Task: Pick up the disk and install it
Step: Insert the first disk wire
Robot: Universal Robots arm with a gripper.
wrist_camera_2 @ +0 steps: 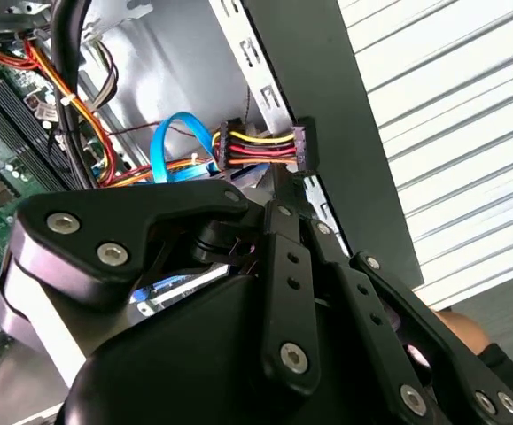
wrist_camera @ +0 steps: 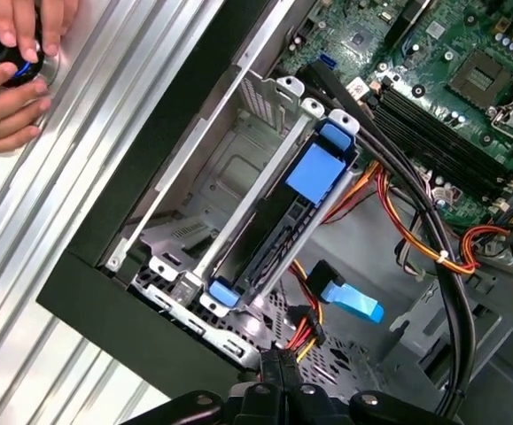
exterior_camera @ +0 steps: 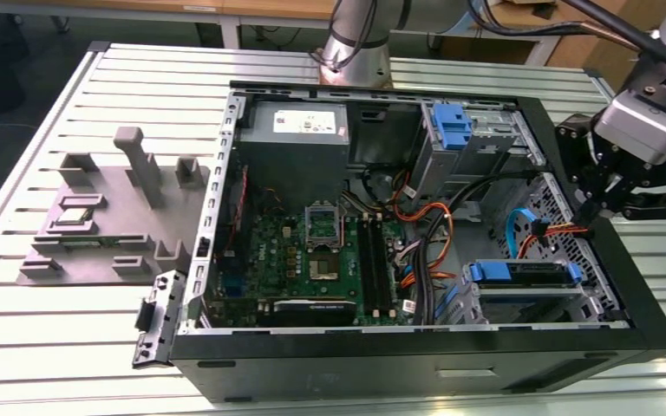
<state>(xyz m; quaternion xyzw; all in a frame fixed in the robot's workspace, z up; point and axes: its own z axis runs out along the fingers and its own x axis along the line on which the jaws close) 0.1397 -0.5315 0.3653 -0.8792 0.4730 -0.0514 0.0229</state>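
1. Disk (exterior_camera: 526,276): flat silver-grey slab with blue plastic side rails. It sits in the stamped-metal drive cage (exterior_camera: 538,305) at the near corner of the PC case (exterior_camera: 426,368), on the exterior view's right.
2. In the first wrist view the disk shows edge-on as a dark strip between two bright steel rails, with a blue plastic tab at each end.
3. Tool (exterior_camera: 617,191): black angular linkage with round bolt heads, on a silver-grey wrist block. It hangs over the case wall on the exterior view's right, apart from the disk. Cannot tell whether it is clenched or released.
4. The case is a matte black box lying open side up on the desk (exterior_camera: 32,334), which is made of ribbed silver aluminium slats.
5. Inside the case:
   - green motherboard (exterior_camera: 322,251), flat and densely populated
   - grey power supply box (exterior_camera: 298,126) with a white sticker
   - blue plastic bracket (exterior_camera: 454,126) on the far drive cage
6. Cables:
   - A flat blue ribbon cable (exterior_camera: 519,227) loops just beside the disk's cage.
   - A yellow, red and black wire bundle (wrist_camera_2: 260,146) ends in a dark connector against the case wall, close to the tool in the second wrist view.
7. Grey fixture block (exterior_camera: 114,217): matte and moulded-looking, with upright posts and shallow pockets. It sits on the desk near the case, on the exterior view's left.
8. A person's hands (wrist_camera: 12,62) rest on the desk slats outside the case wall, around a small dark round object.
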